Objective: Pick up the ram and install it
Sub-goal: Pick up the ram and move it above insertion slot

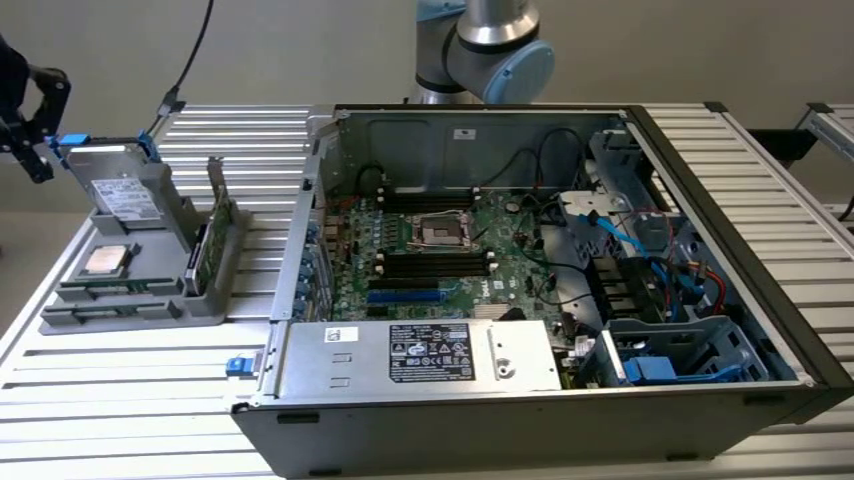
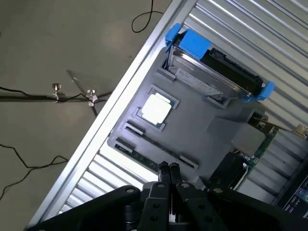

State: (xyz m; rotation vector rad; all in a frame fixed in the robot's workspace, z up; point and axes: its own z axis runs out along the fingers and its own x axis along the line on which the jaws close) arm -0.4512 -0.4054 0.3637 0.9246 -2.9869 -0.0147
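Note:
The ram (image 2: pixel 144 159) is a long narrow green stick lying flat in a slot along the near edge of the grey holder tray (image 2: pixel 202 120); in the exterior view the ram (image 1: pixel 114 293) is at the tray's front, left of the open computer case. My gripper (image 2: pixel 168 167) hangs above the tray, its black fingers pressed together with nothing between them, tips over the ram's end. Inside the case, the motherboard's black memory slots (image 1: pixel 434 262) lie above and below the processor socket.
The tray also holds a silver processor chip (image 2: pixel 155 108), a hard drive in a blue caddy (image 2: pixel 211 72) and an upright wider green card (image 1: pixel 207 240). The case walls (image 1: pixel 300 250), power supply (image 1: pixel 427 355) and cables (image 1: pixel 641 240) crowd the board. My dark gripper hangs at the exterior view's left.

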